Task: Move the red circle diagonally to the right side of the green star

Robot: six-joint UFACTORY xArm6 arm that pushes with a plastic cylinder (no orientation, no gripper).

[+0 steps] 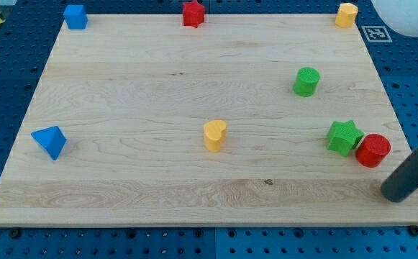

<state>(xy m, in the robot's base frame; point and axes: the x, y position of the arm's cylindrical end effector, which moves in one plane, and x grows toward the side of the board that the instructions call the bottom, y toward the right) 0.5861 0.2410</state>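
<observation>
The red circle [373,150] lies near the board's right edge, touching the lower right side of the green star [343,137]. My tip [396,195] is the lower end of the dark rod that comes in from the view's right. It stands below and to the right of the red circle, apart from it by a small gap.
A green cylinder [306,81] stands above the star. A yellow heart [214,134] is mid-board. A blue triangle [49,141] is at the left. A blue block [75,16], a red star [193,14] and a yellow block [346,14] line the wooden board's [158,79] top edge.
</observation>
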